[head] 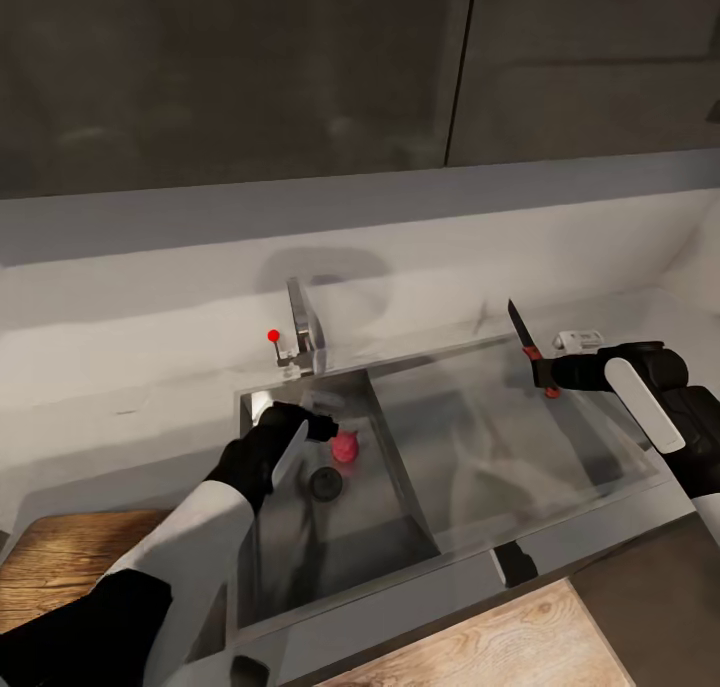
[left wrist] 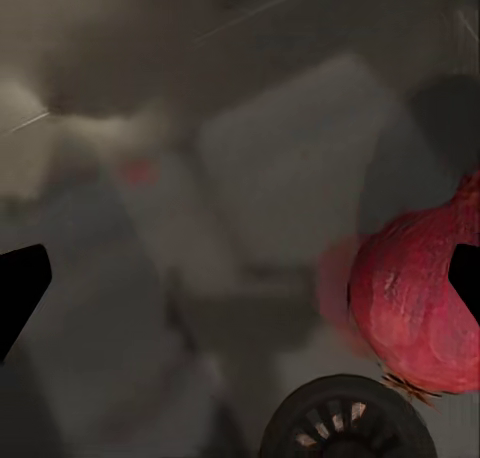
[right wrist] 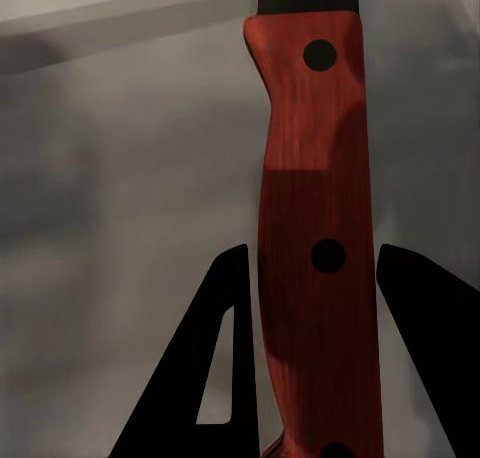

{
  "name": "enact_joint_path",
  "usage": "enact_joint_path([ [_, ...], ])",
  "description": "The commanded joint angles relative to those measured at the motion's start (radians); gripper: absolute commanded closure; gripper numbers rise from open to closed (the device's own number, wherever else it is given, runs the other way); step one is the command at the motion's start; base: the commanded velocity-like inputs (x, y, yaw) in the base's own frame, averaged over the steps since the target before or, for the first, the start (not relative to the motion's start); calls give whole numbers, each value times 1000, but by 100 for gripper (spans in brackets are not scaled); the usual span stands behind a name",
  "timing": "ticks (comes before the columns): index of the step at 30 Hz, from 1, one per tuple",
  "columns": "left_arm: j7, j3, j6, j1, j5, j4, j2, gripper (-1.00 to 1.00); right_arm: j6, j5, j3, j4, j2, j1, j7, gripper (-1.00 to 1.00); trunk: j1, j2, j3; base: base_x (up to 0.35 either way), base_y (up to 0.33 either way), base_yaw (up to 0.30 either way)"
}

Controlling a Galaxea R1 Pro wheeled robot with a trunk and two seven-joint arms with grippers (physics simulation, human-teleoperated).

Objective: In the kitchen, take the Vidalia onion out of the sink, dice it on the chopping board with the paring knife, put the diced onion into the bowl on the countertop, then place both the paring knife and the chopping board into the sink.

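The reddish-pink Vidalia onion (head: 345,448) (left wrist: 420,298) lies on the floor of the steel sink (head: 400,527), beside the round drain (head: 326,483) (left wrist: 345,423). My left gripper (head: 320,431) (left wrist: 240,283) is down in the basin and open, with the onion just inside one fingertip (left wrist: 20,288) and the other finger across from it. To the right, above the sink's far rim, my right gripper (head: 546,372) (right wrist: 315,378) is shut on the paring knife (head: 524,342) (right wrist: 310,208) by its reddish handle, dark blade pointing up. A corner of the wooden chopping board (head: 60,567) lies on the countertop (head: 120,437) left of the sink, partly hidden by my left arm. The bowl is out of view.
The chrome faucet (head: 303,332) with its red knob (head: 273,335) rises at the sink's back rim, close behind my left gripper. A pale backsplash wall and dark upper cabinets stand behind. Light wooden floor (head: 500,637) lies below the counter's front edge.
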Motion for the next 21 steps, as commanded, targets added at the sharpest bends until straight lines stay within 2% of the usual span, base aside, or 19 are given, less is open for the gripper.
enact_joint_path([
  [1,5,-1,5,-11,10,31,0,-100,2,-8,2,-1,-2,-2,-7,100,1,-2,-2,0,0,0],
  [9,5,2,6,-23,55,68,0,-100,2,-8,2,-1,-1,-1,-7,100,1,-2,-4,0,0,0],
  [21,2,1,4,-23,62,58,0,-100,2,-8,2,-1,-1,-1,-7,100,1,-2,-19,0,0,0],
])
